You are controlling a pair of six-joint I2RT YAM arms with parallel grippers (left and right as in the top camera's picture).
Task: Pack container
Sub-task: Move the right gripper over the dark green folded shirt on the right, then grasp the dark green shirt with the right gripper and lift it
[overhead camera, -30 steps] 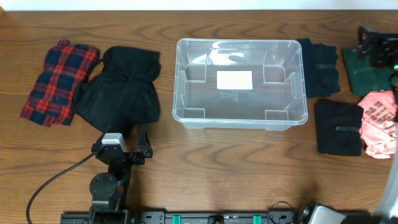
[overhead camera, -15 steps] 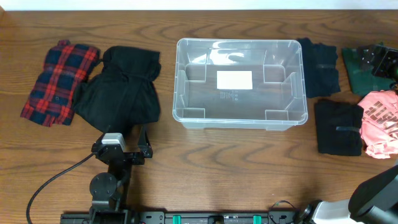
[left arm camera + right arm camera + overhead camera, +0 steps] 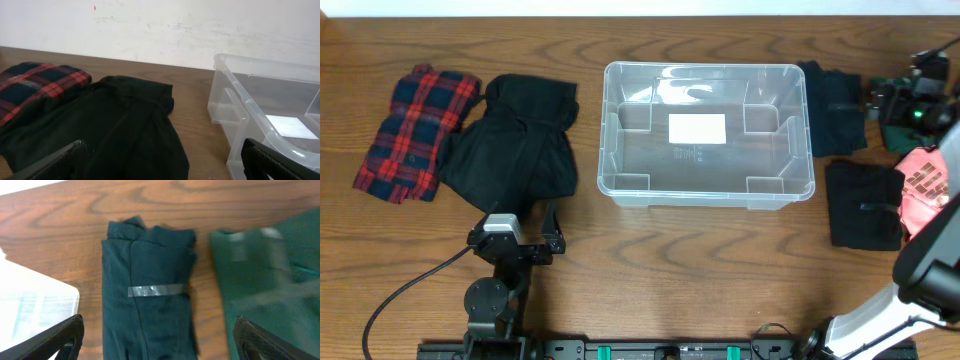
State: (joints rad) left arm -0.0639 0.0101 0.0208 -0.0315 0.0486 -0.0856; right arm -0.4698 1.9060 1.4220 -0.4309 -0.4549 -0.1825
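Over the last second the right arm has come down at the upper right, and the right gripper (image 3: 157,326) now hangs over the gap between the dark teal folded garment (image 3: 835,102) and the green garment (image 3: 892,128), with its claw spread wide and nothing in it. We see no other change: the left gripper (image 3: 162,150) sits where it was, near the front edge of the wooden table (image 3: 700,280), its fingers also set wide apart and empty, facing the black garment (image 3: 515,145).

The container (image 3: 705,68) stands in the middle of the table. It is clear, glossy plastic, rectangular with rounded corners and a thick rim, and has a white label on its base. The teal garment is a neat soft fold with a shiny strip across it. A red and navy plaid shirt (image 3: 415,130) lies at far left, touching the loosely heaped black garment. A flat black fold (image 3: 863,205) and a pink printed garment (image 3: 920,180) lie at right.
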